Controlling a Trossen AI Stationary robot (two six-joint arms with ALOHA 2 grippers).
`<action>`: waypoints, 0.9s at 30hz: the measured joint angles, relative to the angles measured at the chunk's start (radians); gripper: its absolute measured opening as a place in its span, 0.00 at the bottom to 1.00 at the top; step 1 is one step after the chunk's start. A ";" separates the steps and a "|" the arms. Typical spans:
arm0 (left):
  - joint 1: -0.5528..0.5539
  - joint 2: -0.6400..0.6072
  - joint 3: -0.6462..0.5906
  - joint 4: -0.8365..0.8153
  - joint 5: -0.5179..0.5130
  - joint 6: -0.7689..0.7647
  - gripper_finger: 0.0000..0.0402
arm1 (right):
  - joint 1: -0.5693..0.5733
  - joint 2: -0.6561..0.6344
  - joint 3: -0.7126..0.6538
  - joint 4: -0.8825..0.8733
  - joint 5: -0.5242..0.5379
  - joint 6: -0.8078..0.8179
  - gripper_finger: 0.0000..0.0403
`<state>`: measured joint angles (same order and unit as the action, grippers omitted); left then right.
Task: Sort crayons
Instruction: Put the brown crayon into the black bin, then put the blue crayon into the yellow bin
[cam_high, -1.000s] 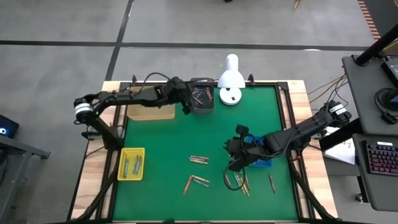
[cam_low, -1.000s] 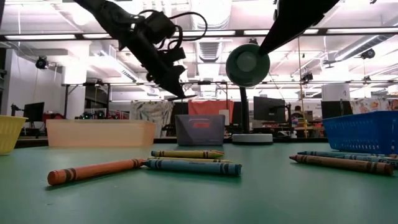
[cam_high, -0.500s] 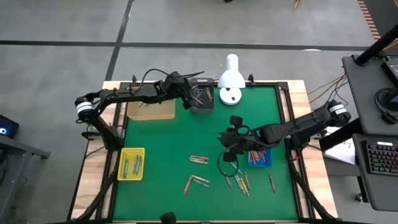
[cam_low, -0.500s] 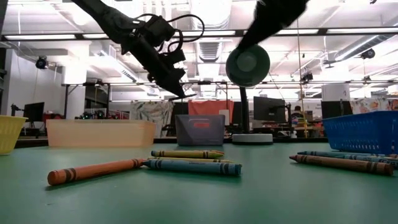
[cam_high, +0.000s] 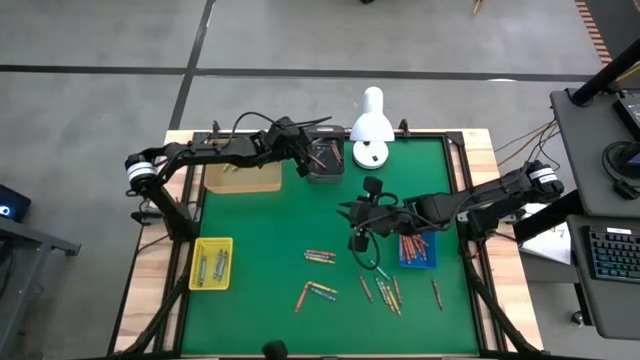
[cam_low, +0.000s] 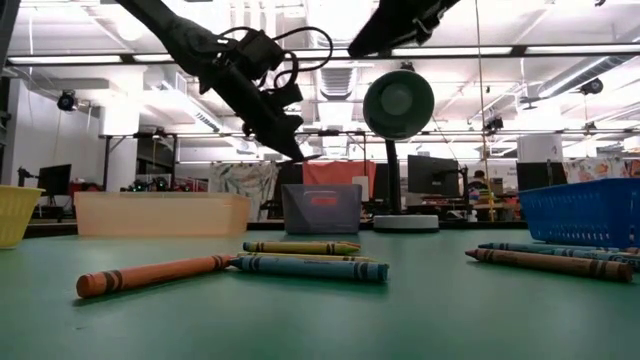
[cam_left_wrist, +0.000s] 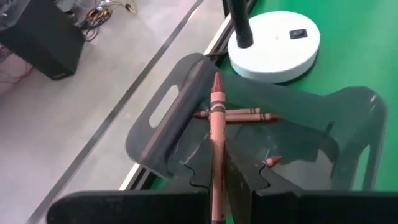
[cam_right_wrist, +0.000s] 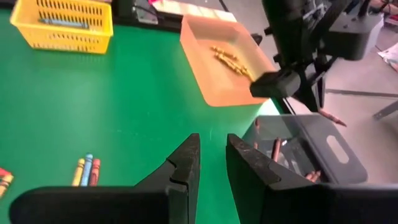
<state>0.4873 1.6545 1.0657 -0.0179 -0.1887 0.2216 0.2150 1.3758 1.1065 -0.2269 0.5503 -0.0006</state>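
Lying loose on the near half of the green desk (cam_high: 260, 220) are the unsorted crayons (cam_high: 320, 257). Above mid-desk the right gripper (cam_high: 352, 238) hangs empty, its fingers slightly parted. Farther back, the left gripper (cam_left_wrist: 219, 186) is clamped on a brown crayon (cam_left_wrist: 216, 134), its long axis pointing forward out of the fingers, directly over the grey tray (cam_left_wrist: 186, 93) beside the white lamp (cam_high: 371, 128). Release looks due.
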 joint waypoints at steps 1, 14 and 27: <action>0.000 0.000 0.000 0.001 0.008 0.001 0.01 | 0.000 0.000 0.000 0.010 0.000 -0.001 0.17; -0.001 0.001 0.000 0.042 0.053 -0.039 0.10 | -0.006 0.000 -0.003 0.054 0.000 0.007 0.17; -0.033 -0.026 0.000 0.022 0.087 -0.083 0.25 | -0.006 0.000 -0.003 0.048 -0.001 0.060 0.17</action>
<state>0.4540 1.6289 1.0657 0.0045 -0.1022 0.1382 0.2085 1.3758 1.1032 -0.1791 0.5496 0.0598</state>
